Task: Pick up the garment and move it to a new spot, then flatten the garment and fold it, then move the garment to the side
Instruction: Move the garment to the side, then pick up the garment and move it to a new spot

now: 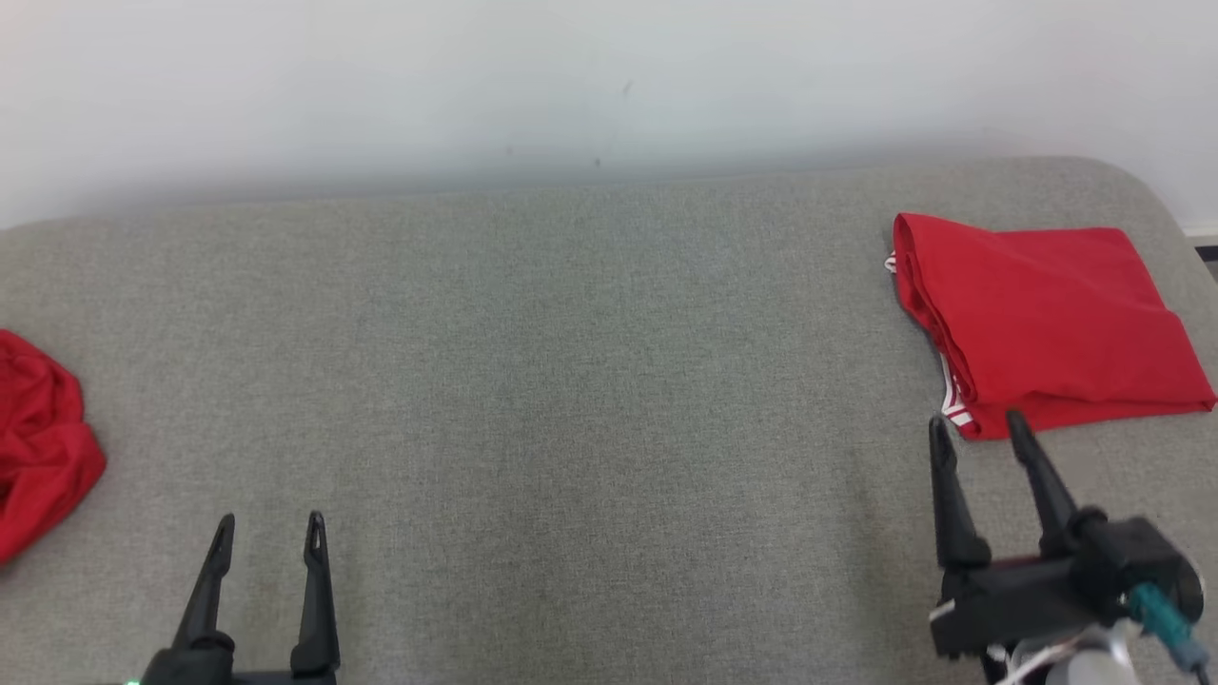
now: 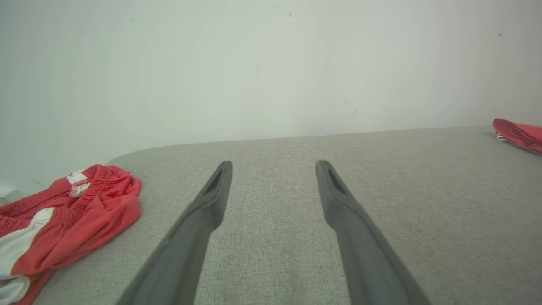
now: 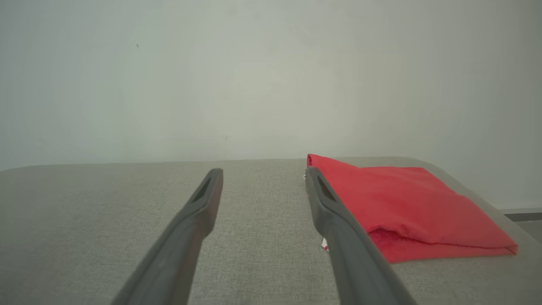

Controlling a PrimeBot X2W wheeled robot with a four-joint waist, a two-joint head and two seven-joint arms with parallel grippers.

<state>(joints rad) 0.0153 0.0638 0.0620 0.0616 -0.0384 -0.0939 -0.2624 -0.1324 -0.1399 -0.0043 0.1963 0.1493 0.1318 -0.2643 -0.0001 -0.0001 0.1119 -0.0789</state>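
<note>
Up front over the grey fabric surface, left gripper and right gripper both have jaws spread wide, holding nothing. Right gripper's tips sit right at the near edge of the folded red garment, which lies flat at the far right corner; contact unclear. Crumpled red-and-white garment at left edge, apart from left gripper. White wall behind.

counter: grey woven fabric top, rounded corners. on it: one folded red garment, far right corner; one crumpled red garment with white panels, left edge.
</note>
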